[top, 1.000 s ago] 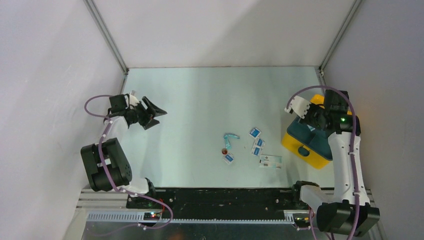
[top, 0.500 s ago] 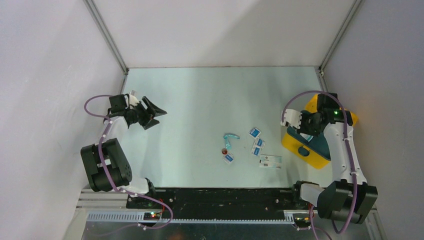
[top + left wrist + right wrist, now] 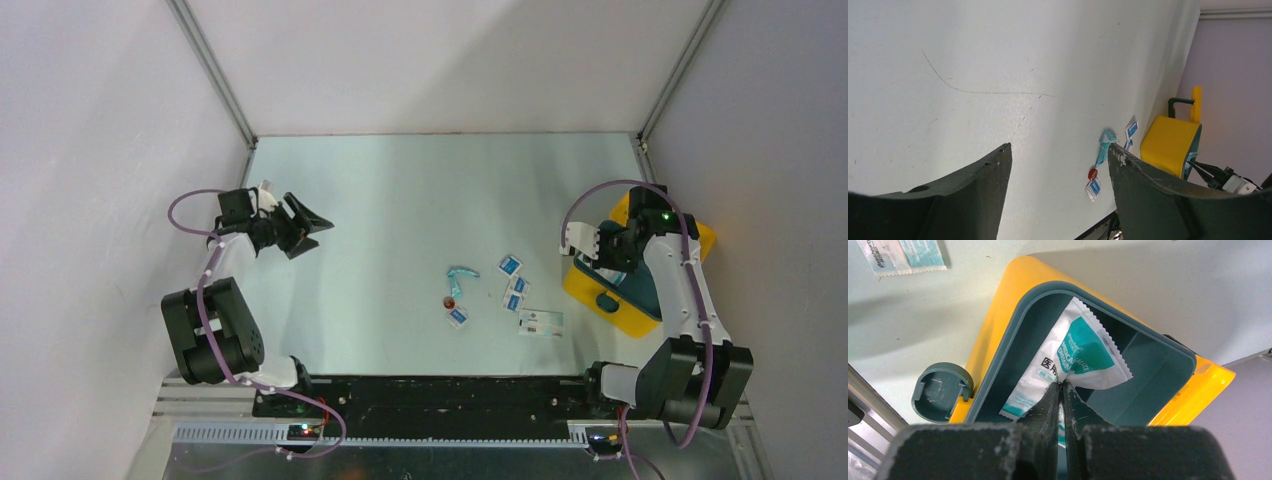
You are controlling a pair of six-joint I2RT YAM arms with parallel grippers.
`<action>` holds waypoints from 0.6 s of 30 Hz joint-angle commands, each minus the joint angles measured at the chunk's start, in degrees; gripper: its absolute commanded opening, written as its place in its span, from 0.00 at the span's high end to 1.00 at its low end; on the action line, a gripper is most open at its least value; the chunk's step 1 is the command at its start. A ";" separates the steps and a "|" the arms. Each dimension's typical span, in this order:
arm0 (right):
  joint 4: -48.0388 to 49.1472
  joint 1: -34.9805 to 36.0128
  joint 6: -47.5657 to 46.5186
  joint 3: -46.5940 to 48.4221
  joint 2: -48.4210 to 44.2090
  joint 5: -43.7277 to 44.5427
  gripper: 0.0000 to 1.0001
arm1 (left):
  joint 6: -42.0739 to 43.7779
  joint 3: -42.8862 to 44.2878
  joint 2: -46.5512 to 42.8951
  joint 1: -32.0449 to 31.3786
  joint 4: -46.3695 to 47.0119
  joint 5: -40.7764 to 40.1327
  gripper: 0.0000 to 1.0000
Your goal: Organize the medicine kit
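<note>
At the right edge of the bench (image 3: 400, 200), the right gripper (image 3: 1063, 385) has its jaws pinching a gauze dressing packet (image 3: 1083, 355) inside the medicine kit (image 3: 998, 305). The left gripper (image 3: 1059, 146) has its jaws spread.

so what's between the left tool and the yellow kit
Top view: bare table, then a teal strip, a small red item and several white-and-blue packets, all nearer the medicine kit.

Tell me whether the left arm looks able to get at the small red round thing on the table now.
Probably yes. The left hand is open and empty, and only bare table lies between it and the red round thing; whether the arm stretches that far is uncertain.
</note>
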 commanded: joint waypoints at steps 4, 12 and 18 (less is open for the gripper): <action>-0.15 -0.30 0.89 0.12 0.69 1.27 0.76 | 1.38 1.80 -1.53 -0.30 0.84 1.34 0.25; 3.78 -0.30 2.13 0.22 -4.51 1.52 0.53 | 1.41 1.81 -1.93 -0.32 0.81 1.47 0.26; 10.02 -0.10 9.92 1.32 -10.21 -2.64 0.36 | 1.39 1.82 -1.60 -0.34 0.81 1.50 0.25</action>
